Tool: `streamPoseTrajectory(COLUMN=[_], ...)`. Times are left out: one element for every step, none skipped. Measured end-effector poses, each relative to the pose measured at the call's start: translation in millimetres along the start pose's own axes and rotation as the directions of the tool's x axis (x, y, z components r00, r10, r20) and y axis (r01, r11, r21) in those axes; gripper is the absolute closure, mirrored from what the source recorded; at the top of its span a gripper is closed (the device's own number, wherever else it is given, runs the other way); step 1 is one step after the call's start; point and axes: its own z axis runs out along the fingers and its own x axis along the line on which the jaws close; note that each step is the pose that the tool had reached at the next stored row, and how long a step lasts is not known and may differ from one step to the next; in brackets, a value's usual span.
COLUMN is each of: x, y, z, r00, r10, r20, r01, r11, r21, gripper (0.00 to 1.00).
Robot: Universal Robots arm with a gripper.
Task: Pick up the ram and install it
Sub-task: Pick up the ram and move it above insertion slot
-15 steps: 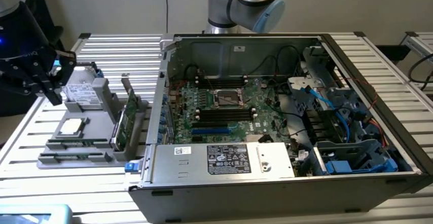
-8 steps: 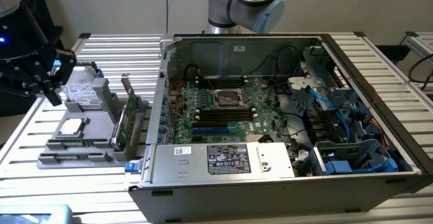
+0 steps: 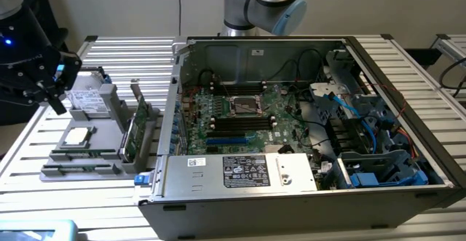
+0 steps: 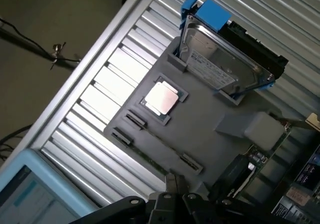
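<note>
Slatted aluminium table [image 3: 124, 55] fills the background. Over it the gripper [image 3: 57, 108] hangs with its jaws pressed together, pinching nothing. It hovers just beside the silver hard drive [image 3: 87, 100], which stands tilted in a grey fixture tray [image 4: 200, 131] on the exterior view's left. A square processor [image 3: 76, 136] lies flat in the tray. The ram [image 3: 86, 154] rests on edge in a slot near the tray's front, apart from the gripper. A green expansion card [image 3: 135, 134] stands upright in the tray, on the side next to the open computer case [image 3: 291, 203].
</note>
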Motion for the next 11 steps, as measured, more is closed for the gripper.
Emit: streamPoseTrajectory(x=[0.0,0.0,0.0,0.0,0.0,-0.1,-0.1,-0.1,0.0,-0.1,-0.1], y=[0.0,0.0,-0.1,-0.1,-0.1,-0.1,-0.1,-0.1,-0.2,-0.2,-0.2], z=[0.1,0.3,0.4,0.6,0.8,1.1,1.4,1.8,2.3,2.8,3.3], r00=[0.9998,0.9993,0.9985,0.9973,0.9959,0.9940,0.9918,0.9894,0.9867,0.9835,0.9799], r10=[-0.018,-0.037,-0.055,-0.073,-0.091,-0.109,-0.128,-0.145,-0.163,-0.181,-0.200], r20=[-0.0009,-0.0018,-0.0026,-0.0033,-0.0040,-0.0048,-0.0053,-0.0056,-0.0057,-0.0053,-0.0047], r01=[0.018,0.037,0.055,0.073,0.091,0.109,0.128,0.145,0.163,0.181,0.200], r11=[0.9998,0.9993,0.9985,0.9973,0.9959,0.9940,0.9918,0.9894,0.9867,0.9835,0.9798], r21=[0.0004,0.0007,0.0012,0.0018,0.0024,0.0030,0.0037,0.0045,0.0055,0.0071,0.0092], gripper=[0.89,0.89,0.89,0.89,0.89,0.89,0.89,0.89,0.89,0.89,0.89])
